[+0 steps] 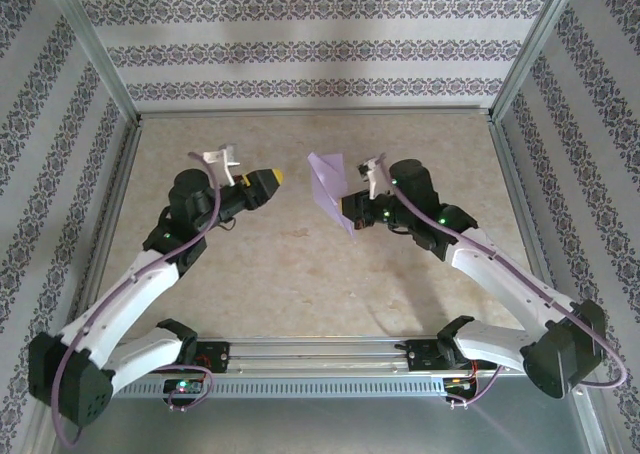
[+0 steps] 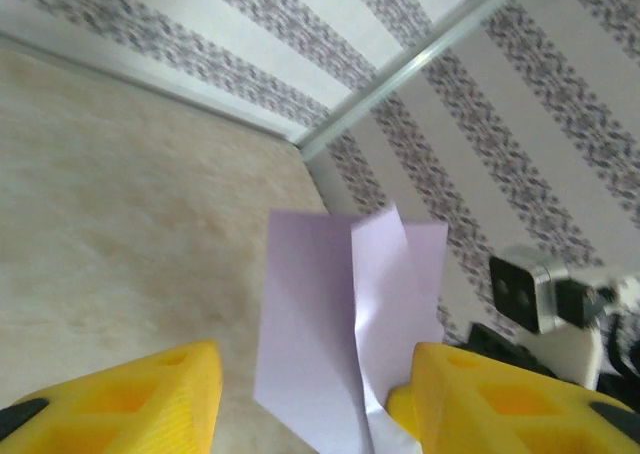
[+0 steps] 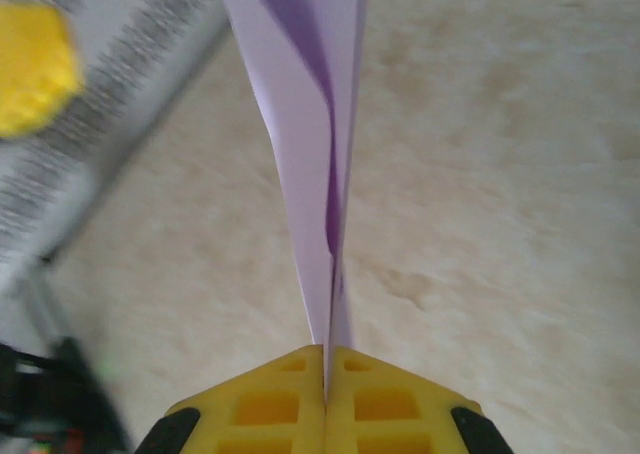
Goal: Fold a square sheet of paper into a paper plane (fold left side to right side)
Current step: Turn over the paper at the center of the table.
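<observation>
The lavender paper plane [image 1: 330, 186] is a narrow pointed fold held in the air above the table's middle. My right gripper [image 1: 354, 214] is shut on its lower end, and in the right wrist view the two layers of the paper plane [image 3: 300, 124] splay upward out of the closed gripper [image 3: 326, 374]. My left gripper [image 1: 266, 180] hovers to the left of the paper, a short gap away, pointing at it. In the left wrist view that gripper [image 2: 310, 414] stands open, and the creased paper plane [image 2: 310, 314] hangs beyond, between the yellow fingers [image 2: 110, 404].
The beige table [image 1: 280, 274] is boxed in by patterned walls with metal corner posts [image 1: 100, 54]. A metal rail [image 1: 320, 352] runs along the near edge between the arm bases. The right wrist camera [image 2: 530, 292] is visible behind the paper.
</observation>
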